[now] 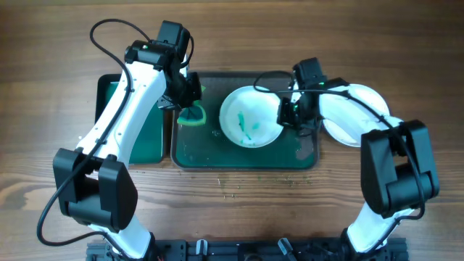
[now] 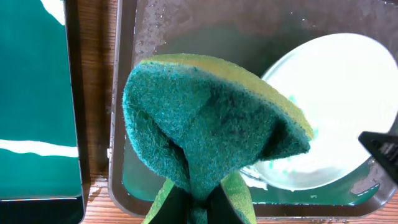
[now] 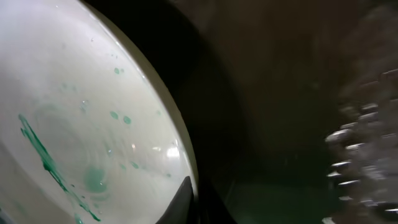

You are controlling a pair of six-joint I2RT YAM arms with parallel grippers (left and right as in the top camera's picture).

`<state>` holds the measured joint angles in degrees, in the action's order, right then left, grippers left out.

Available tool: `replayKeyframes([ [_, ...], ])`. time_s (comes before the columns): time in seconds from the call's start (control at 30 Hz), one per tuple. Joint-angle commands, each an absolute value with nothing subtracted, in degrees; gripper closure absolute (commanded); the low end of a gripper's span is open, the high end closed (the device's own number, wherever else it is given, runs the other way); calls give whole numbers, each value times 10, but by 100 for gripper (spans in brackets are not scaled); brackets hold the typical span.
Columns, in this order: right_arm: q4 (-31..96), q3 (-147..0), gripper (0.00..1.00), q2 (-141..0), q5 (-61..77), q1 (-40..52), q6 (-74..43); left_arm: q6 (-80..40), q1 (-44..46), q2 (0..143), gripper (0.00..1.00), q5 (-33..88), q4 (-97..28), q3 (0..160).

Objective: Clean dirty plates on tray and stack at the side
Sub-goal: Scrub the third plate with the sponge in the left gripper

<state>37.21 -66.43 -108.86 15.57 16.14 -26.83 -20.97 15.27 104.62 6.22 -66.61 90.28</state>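
Observation:
A white plate (image 1: 249, 118) with a green smear lies in the middle of the dark tray (image 1: 217, 156). My right gripper (image 1: 288, 116) is shut on its right rim. In the right wrist view one fingertip (image 3: 181, 198) lies over the edge of the plate (image 3: 81, 118), with the other below it. My left gripper (image 1: 190, 101) hovers over the tray's left end, shut on a folded green-and-yellow sponge (image 2: 211, 118) just left of the plate (image 2: 339, 106). More white plates (image 1: 359, 119) rest on the table right of the tray, partly hidden by the right arm.
A smaller bright green tray (image 1: 148, 138) sits left of the dark tray, under the left arm. Water and green smears wet the dark tray's floor (image 2: 143, 174). Small crumbs lie on the wooden table (image 1: 232, 185) in front of the tray.

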Motion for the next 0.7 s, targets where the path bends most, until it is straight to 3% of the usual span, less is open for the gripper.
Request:
replayKeyframes([
  [0.0, 373, -663, 92, -1070, 155, 187, -275, -219, 156, 1041, 96, 57, -664, 906],
  [0.1, 354, -663, 71, -1070, 149, 188, -266, -229, 158, 1041, 96, 56, -665, 906],
  [0.23, 283, -663, 55, -1070, 116, 184, -135, -262, 173, 1042, 96, 55, -659, 891],
  [0.27, 269, -663, 55, -1070, 116, 184, -109, -264, 177, 1042, 96, 55, -653, 885],
  [0.3, 256, -663, 55, -1071, 116, 184, -87, -270, 181, 1042, 96, 55, -644, 877],
  [0.4, 246, -663, 69, -1082, 116, 184, -82, -291, 196, 1042, 96, 55, -605, 845],
  [0.53, 262, -660, 93, -1109, 121, 184, -136, -306, 211, 1042, 96, 55, -567, 814],
  [0.67, 280, -659, 95, -1112, 156, 184, -175, -305, 233, 1042, 96, 54, -496, 777],
])
